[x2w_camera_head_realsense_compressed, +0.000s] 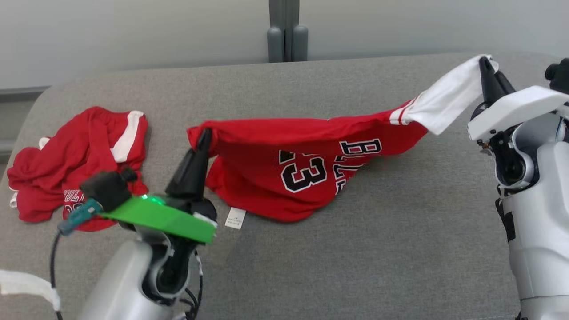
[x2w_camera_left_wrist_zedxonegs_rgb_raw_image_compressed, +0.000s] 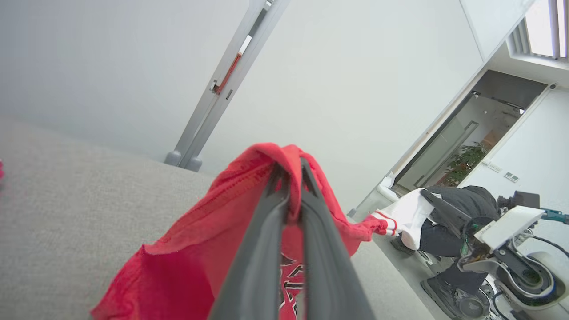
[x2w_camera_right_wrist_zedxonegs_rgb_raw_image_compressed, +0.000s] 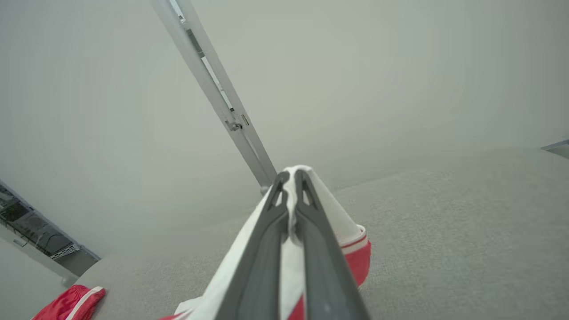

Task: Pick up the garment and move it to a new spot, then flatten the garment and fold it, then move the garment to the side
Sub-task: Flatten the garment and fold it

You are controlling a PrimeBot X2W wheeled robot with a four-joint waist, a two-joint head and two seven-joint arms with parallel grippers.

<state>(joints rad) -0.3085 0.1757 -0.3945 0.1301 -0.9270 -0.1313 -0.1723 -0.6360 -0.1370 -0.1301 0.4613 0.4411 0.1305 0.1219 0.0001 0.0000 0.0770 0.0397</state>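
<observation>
The garment (x2w_camera_head_realsense_compressed: 306, 155) is a red jersey with a white sleeve and black-and-white lettering, stretched in the air over the grey table (x2w_camera_head_realsense_compressed: 400, 249). My left gripper (x2w_camera_head_realsense_compressed: 205, 135) is shut on its red corner at the middle left; the left wrist view shows red cloth (x2w_camera_left_wrist_zedxonegs_rgb_raw_image_compressed: 186, 262) pinched between the fingers (x2w_camera_left_wrist_zedxonegs_rgb_raw_image_compressed: 262, 249). My right gripper (x2w_camera_head_realsense_compressed: 485, 66) is shut on the white sleeve end at the far right, and the right wrist view shows white cloth (x2w_camera_right_wrist_zedxonegs_rgb_raw_image_compressed: 329, 204) draped over the closed fingers (x2w_camera_right_wrist_zedxonegs_rgb_raw_image_compressed: 266, 258). The jersey's lower part sags onto the table.
A second red and white garment (x2w_camera_head_realsense_compressed: 75, 160) lies crumpled at the table's left end, also visible as a red garment (x2w_camera_right_wrist_zedxonegs_rgb_raw_image_compressed: 71, 302) in the right wrist view. A grey post (x2w_camera_head_realsense_compressed: 287, 31) stands behind the table against the pale wall. A seated person (x2w_camera_left_wrist_zedxonegs_rgb_raw_image_compressed: 453, 222) appears in the left wrist view.
</observation>
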